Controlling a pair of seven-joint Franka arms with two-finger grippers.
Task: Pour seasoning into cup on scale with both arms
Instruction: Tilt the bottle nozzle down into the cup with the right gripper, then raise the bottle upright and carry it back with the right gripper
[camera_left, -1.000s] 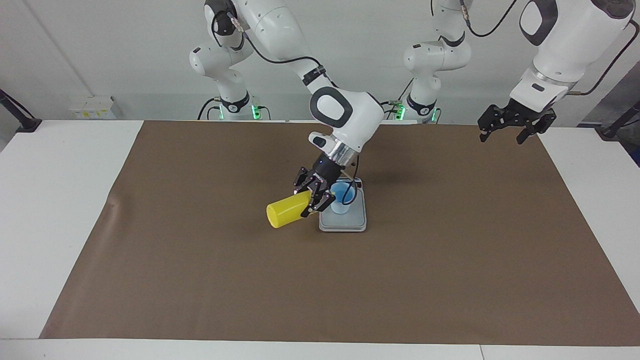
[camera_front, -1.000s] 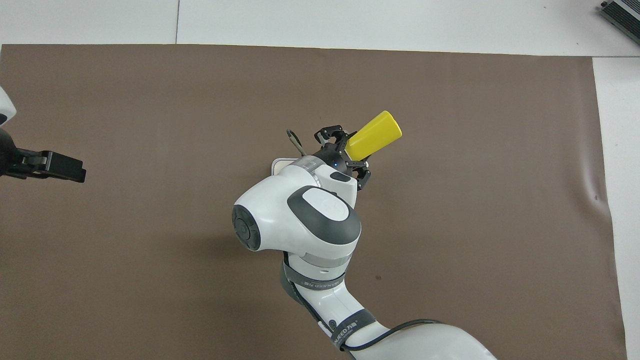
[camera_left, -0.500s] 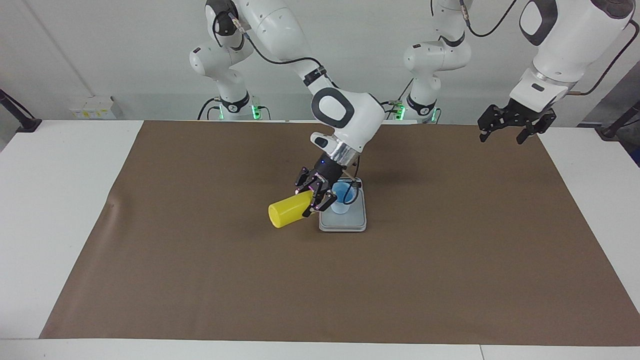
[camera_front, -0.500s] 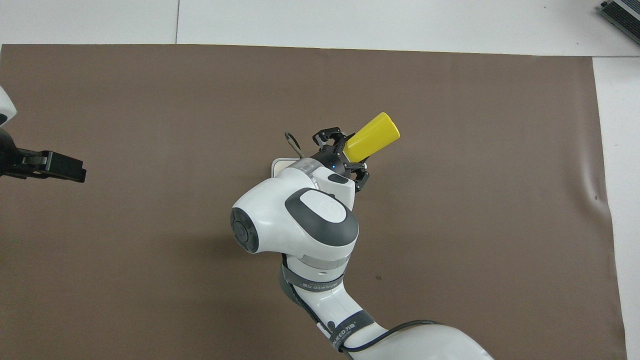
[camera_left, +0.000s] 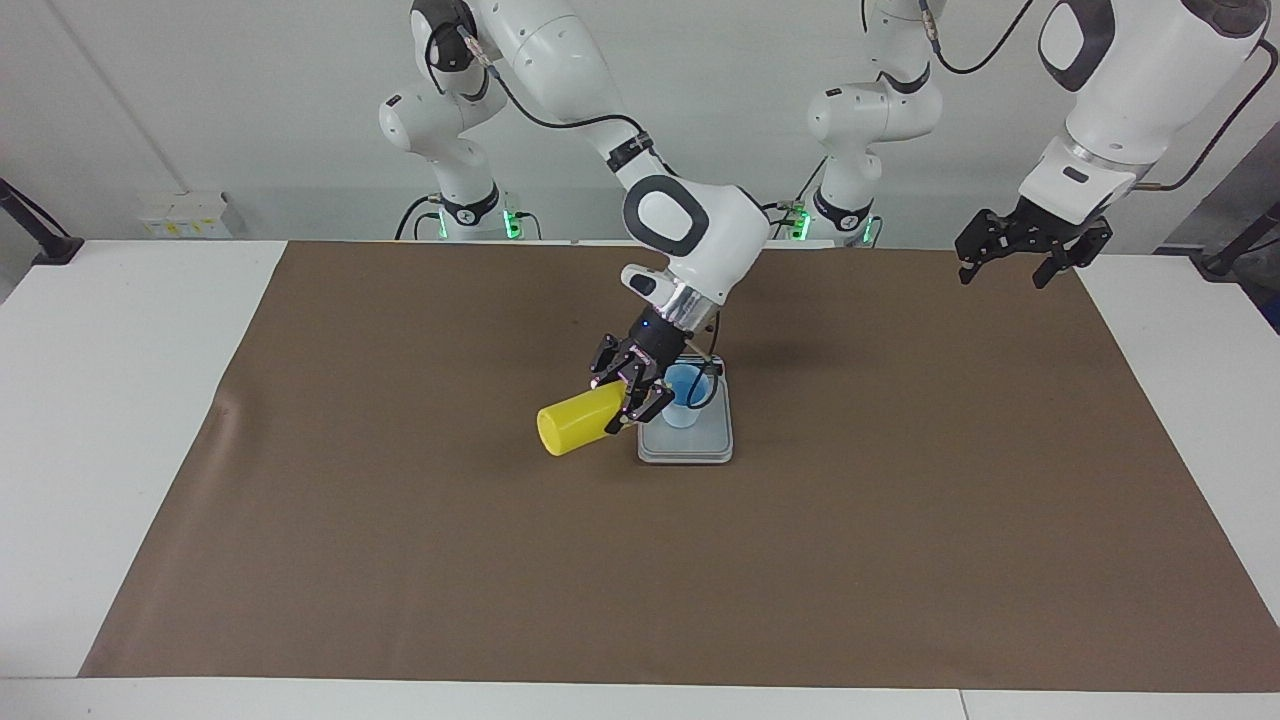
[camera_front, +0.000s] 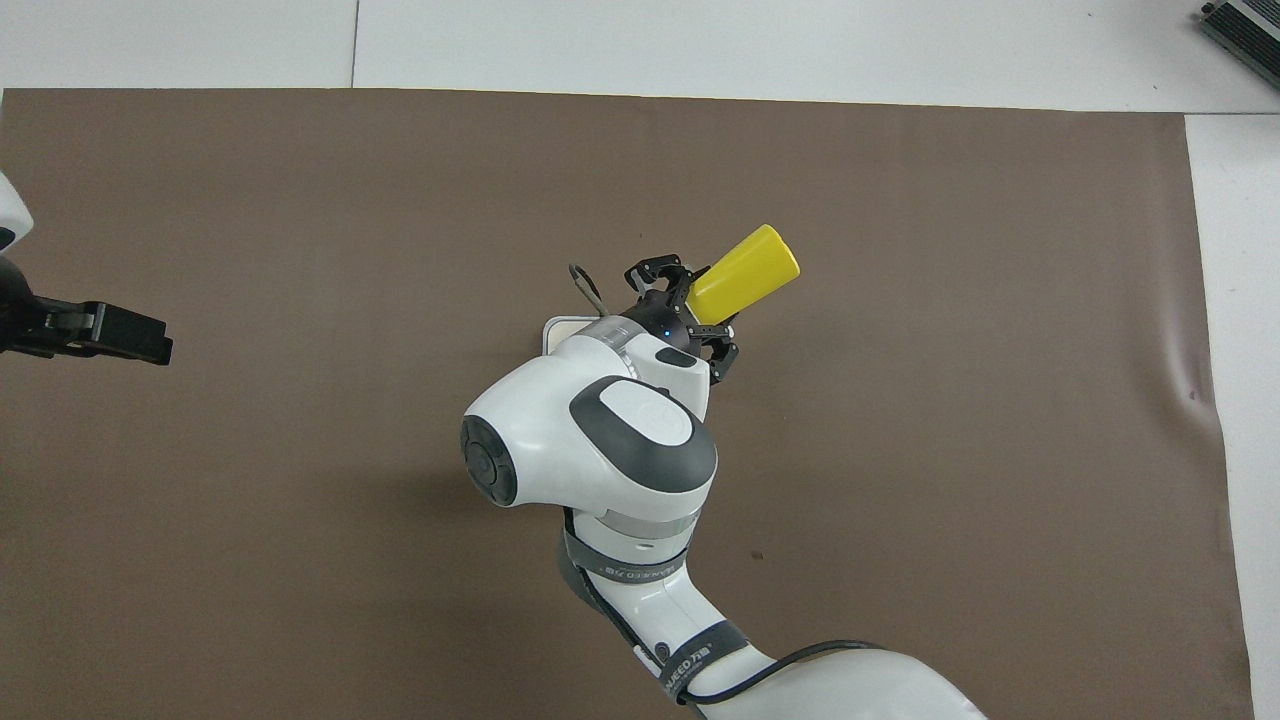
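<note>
Yellow seasoning (camera_left: 572, 428) near-horizontal, nozzle seemingly toward cup (camera_left: 684, 396); right gripper (camera_left: 634, 397) clamped.

The right arm reaches down over the table's middle, its right gripper (camera_left: 632, 392) clamped tight. The left arm waits raised at its end, left gripper (camera_left: 1012, 262) spread wide.

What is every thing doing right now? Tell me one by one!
right gripper: shut on the yellow bottle, over the table beside the scale.
yellow bottle: tipped on its side in the air, nozzle end toward the cup.
cup: upright on the scale, contents not visible.
scale: flat on the brown mat.
left gripper: open, empty, waiting in the air at its own end of the table.
</note>
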